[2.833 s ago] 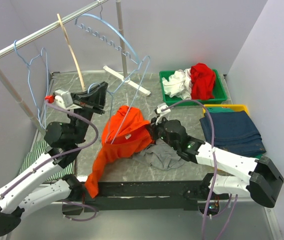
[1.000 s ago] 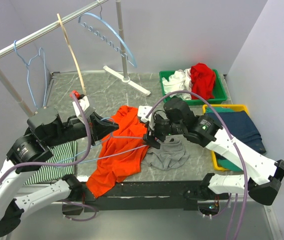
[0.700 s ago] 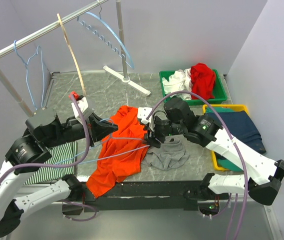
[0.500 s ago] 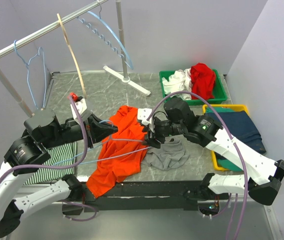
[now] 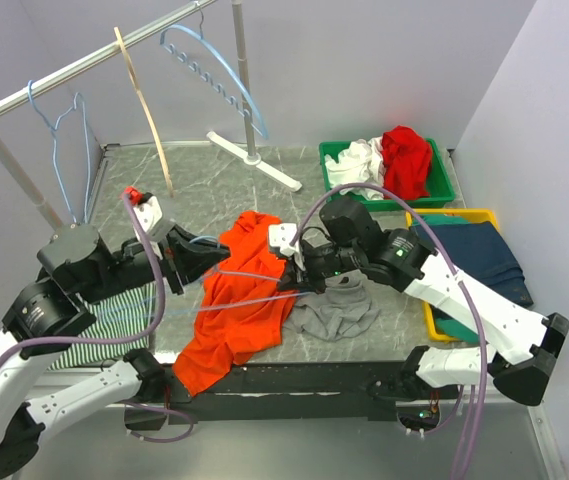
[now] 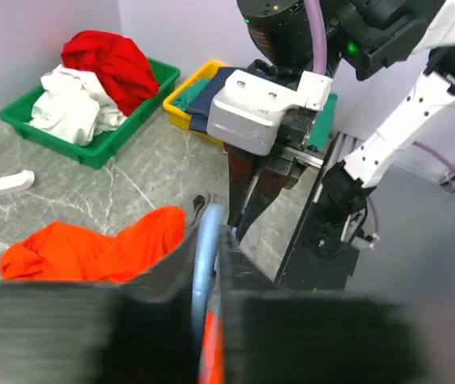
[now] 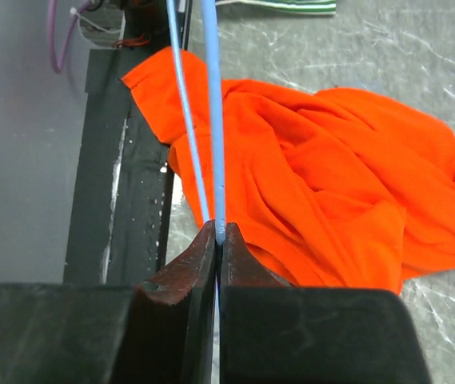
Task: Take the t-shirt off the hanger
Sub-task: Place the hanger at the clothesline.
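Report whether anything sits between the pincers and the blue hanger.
Nothing visible does. The left pincer and the right pincer are each shut directly on the blue hanger wire. The orange t-shirt lies on the table beneath that wire; whether it is threaded on it cannot be told.

T-shirt: one, bright orange, plain. Crumpled and slack, lying on the surface just left of centre. It runs from a bunched upper end near the middle down toward 7 o'clock, where its lower end drapes over the near edge. Heavily folded, no part spread flat.

Hanger: one, thin light-blue wire. It is held at a slope, well above the t-shirt, running from 9 o'clock to 3 o'clock. Two wire strands cross above the orange cloth and converge toward the 3 o'clock end. That end is pinched in the right tool, the part near the hook in the left tool. Whether any wire is still inside the cloth cannot be told.
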`<state>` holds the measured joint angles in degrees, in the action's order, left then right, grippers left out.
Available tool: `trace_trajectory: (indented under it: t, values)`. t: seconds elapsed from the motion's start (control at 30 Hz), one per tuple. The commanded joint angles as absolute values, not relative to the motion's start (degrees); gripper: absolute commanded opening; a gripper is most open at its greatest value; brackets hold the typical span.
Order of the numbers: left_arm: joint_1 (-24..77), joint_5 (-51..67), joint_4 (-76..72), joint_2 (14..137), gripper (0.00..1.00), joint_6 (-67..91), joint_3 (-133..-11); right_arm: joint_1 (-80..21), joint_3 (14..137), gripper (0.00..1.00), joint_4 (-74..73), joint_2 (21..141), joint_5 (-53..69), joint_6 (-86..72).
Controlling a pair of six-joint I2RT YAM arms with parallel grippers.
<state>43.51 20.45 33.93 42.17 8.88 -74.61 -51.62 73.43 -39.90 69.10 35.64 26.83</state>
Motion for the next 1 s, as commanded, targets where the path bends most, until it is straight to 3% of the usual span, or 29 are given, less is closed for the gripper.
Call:
trace_trajectory:
  t: [0.0, 0.03, 0.07, 0.13, 0.23, 0.4, 0.7, 0.97]
  values:
    - [43.68, 13.90, 28.39, 39.91, 0.34, 10.55, -74.88, -51.50, 73.31, 0.00, -37.09, 65.05, 33.49, 25.05]
    - [43.59, 11.54, 28.82, 39.73, 0.56, 10.46, -74.97, -51.50, 72.60, 0.00, -36.57, 64.34, 33.31, 24.70]
    - [43.59, 10.12, 29.00, 39.47, 0.84, 10.55, -74.97, -51.50, 72.34, 0.00, -36.04, 63.64, 32.70, 24.61]
    - [43.59, 4.43, 29.88, 38.76, 0.98, 10.99, -74.88, -51.59, 71.72, 0.00, -36.04, 61.88, 32.26, 24.61]
    - [43.59, -4.62, 29.19, 37.01, 1.00, 12.13, -73.66, -51.42, 71.10, 0.00, -36.47, 60.47, 30.68, 24.43]
    - [43.59, -29.85, 26.64, 32.09, 0.97, 13.80, -71.11, -51.42, 69.96, 0.00, -36.65, 60.99, 22.71, 20.67]
    - [43.59, -43.05, 29.43, 30.23, 0.96, 15.11, -71.28, -50.63, 70.92, 0.00, -31.82, 64.68, 9.94, 15.03]
    - [43.59, -44.30, 31.29, 30.67, 0.96, 15.91, -72.69, -49.84, 77.34, 0.00, -26.90, 71.00, -5.25, 13.01]
